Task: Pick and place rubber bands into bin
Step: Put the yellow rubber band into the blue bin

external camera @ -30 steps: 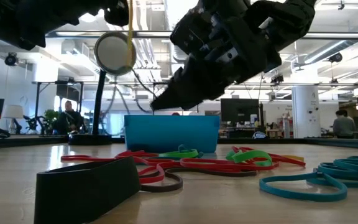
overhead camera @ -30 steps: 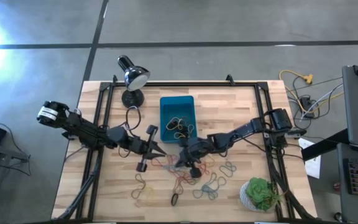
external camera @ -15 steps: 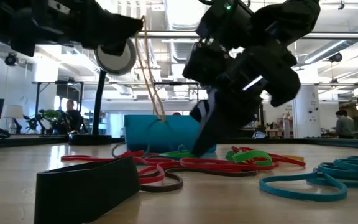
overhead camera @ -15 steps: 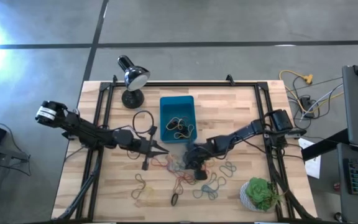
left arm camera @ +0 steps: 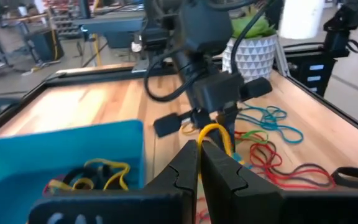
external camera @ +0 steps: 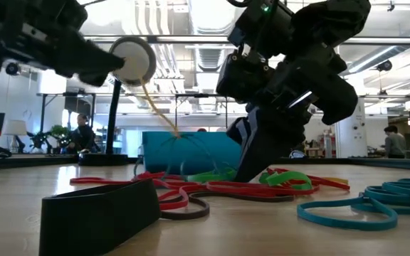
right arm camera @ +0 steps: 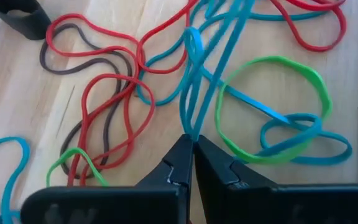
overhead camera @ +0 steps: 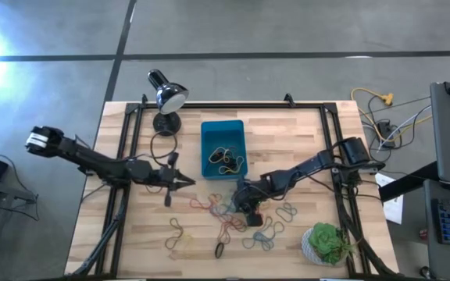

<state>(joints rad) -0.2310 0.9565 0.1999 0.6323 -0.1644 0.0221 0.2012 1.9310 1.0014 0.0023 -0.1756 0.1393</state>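
Rubber bands (overhead camera: 233, 217) in red, blue, green, brown and yellow lie loose on the wooden table, near side of the teal bin (overhead camera: 223, 136), which holds a few bands. A black band (external camera: 98, 213) stands nearest the low camera. My left gripper (overhead camera: 183, 182) is left of the pile, raised off the table and shut on a yellow band (left arm camera: 215, 130). My right gripper (overhead camera: 241, 204) points down into the pile, shut on a blue band (right arm camera: 191, 121). My left gripper pinches one end of the yellow band's loop (left arm camera: 205, 134) at its fingertips, coming from the table's left. The band (external camera: 156, 107) runs taut, slanting down from the fingers toward the pile by the bin's near wall. My right gripper pinches the blue band by a narrow end of its loop (right arm camera: 190, 132) between its two fingertips (right arm camera: 180, 155), from above and pointing down. The rest of the band is stretched up off the table toward the yellow band, over a green band (right arm camera: 272, 109) and red ones.
A black desk lamp (overhead camera: 166, 97) stands at the far left corner, left of the bin. A green plant in a white pot (overhead camera: 326, 242) sits at the near right corner. Black frame rails (overhead camera: 131, 140) run along the table's sides. Bare wood lies right of the bin.
My left gripper has drawn back toward the table's left edge with the yellow band, which hung straight down and is now stretched slanting and taut. My right gripper has come down from above the pile until its fingertips reach the bands on the table.
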